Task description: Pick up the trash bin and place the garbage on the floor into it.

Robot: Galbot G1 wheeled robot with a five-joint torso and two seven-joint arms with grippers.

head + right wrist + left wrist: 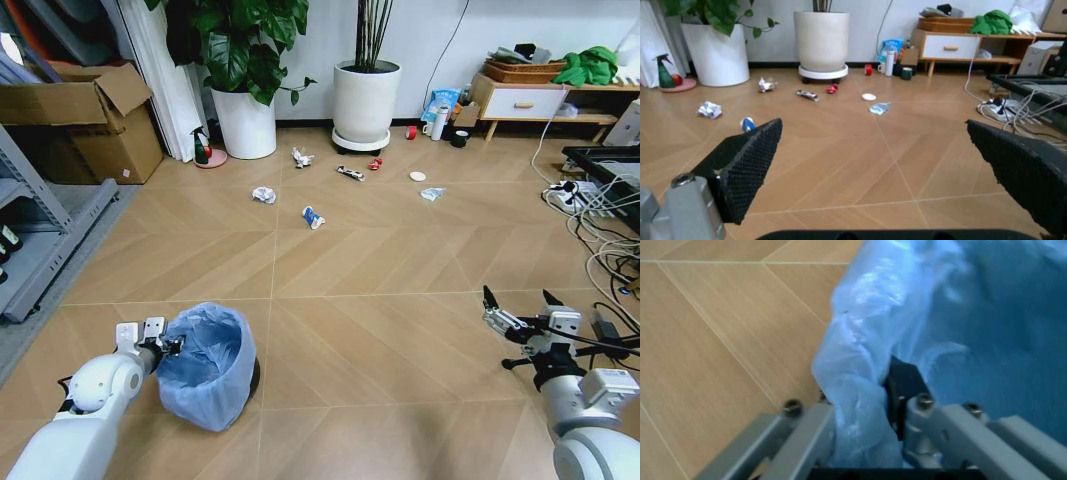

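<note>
Left hand clamped on trash bin rim, right hand spread apart, no legible writing

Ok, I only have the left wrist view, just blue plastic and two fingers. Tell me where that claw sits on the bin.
Observer: The left claw is clamped on the rim of the small round trash bin lined with a crinkly light-blue bag, on the side toward the robot's left.
Operator: Now give me the other arm.
Observer: The right claw hangs open over the bare tan wood-look floor, well off to the bin's right, holding nothing.
Operator: Report the litter.
Observer: It all lies far ahead, toward the white planters. The crumpled white paper and a blue-white wrapper lie nearest.
</note>
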